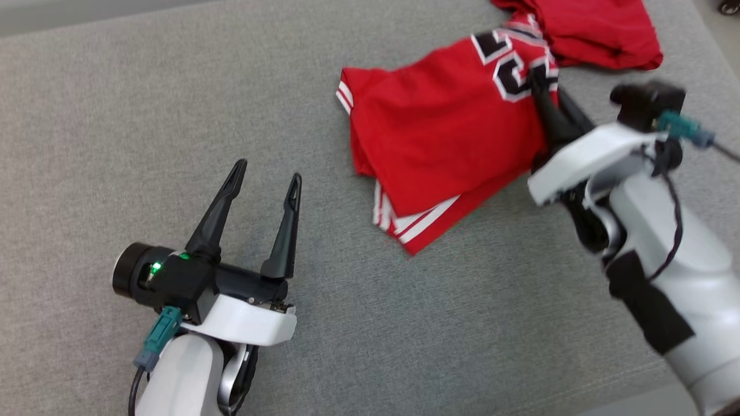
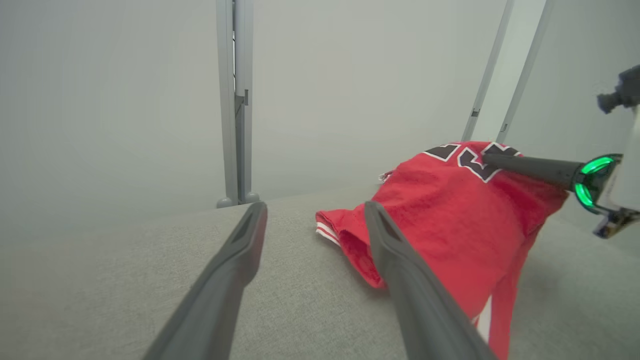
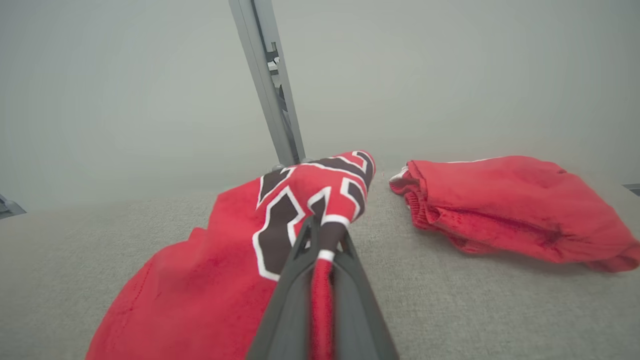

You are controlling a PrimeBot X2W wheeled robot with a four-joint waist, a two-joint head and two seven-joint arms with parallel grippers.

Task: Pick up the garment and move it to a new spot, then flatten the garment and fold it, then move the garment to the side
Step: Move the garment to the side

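A grey fabric surface point(image 1: 115, 115) fronts pale walls point(image 2: 100, 100).

A: Setting?
B: Robot test lab, by the look. Grey cloth-covered desk point(image 1: 87, 115) beneath the left jaws and right jaws alike; bare pale wall point(image 2: 100, 75) beyond.
A: Further evidence?
B: Slim metal frame post point(image 2: 235, 100) upright past the left jaws, at the desk's far edge.

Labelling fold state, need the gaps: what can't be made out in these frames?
Jersey number: head view, folded cloth and the right gripper cover part of it.
Second red garment: head view, cut off by the top edge.
Dark object: head view's top right corner, cut off by the edge.
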